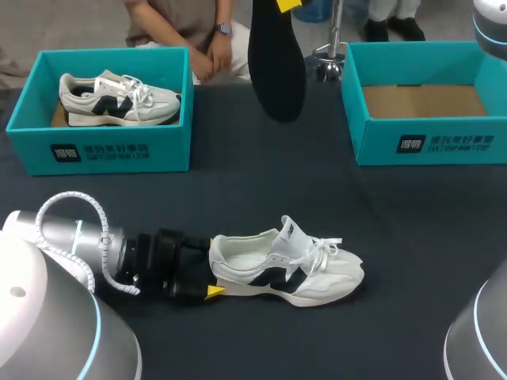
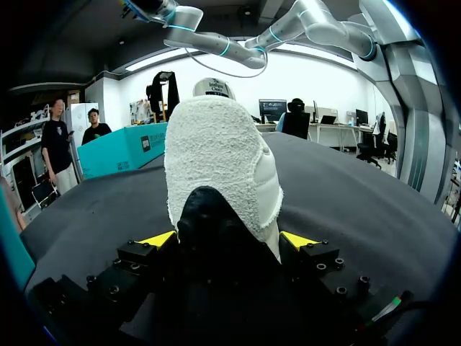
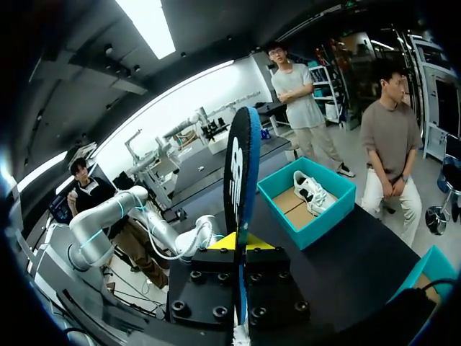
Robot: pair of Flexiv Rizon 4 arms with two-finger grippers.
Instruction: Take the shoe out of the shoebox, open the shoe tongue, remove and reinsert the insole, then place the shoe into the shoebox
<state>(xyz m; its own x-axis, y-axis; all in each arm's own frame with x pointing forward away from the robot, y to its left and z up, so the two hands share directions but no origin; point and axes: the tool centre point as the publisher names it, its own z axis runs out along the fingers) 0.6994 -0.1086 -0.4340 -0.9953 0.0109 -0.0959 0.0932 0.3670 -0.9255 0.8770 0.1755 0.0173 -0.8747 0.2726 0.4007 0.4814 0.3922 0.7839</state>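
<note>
Status: insole is out, reinsertion not yet done.

- shoe lies upright on its sole on the table, mid-table, toe towards my right. Tongue looks pulled up and the opening is clear.
- left gripper pinches the heel from both sides; in the left wrist view the yellow tips flank the heel counter, and the collar stands between them.
- right gripper is clamped on one end of the insole, holding it in the air, well above the table and well apart from the shoe.
- right shoebox is empty (probably the shoe's home). The left shoebox holds a second shoe.

Handling, my read:
- insole is thin, light foam. Held by one end it will flex and swing, so the free end needs leading into the opening.
- keep the grip near the end, flat faces between the fingers.
- shoe is light with a soft upper. The heel counter is the stiff part, so that's the right place to brace it.
- risk: the insole tip catches on the tongue or laces and buckles.
</note>
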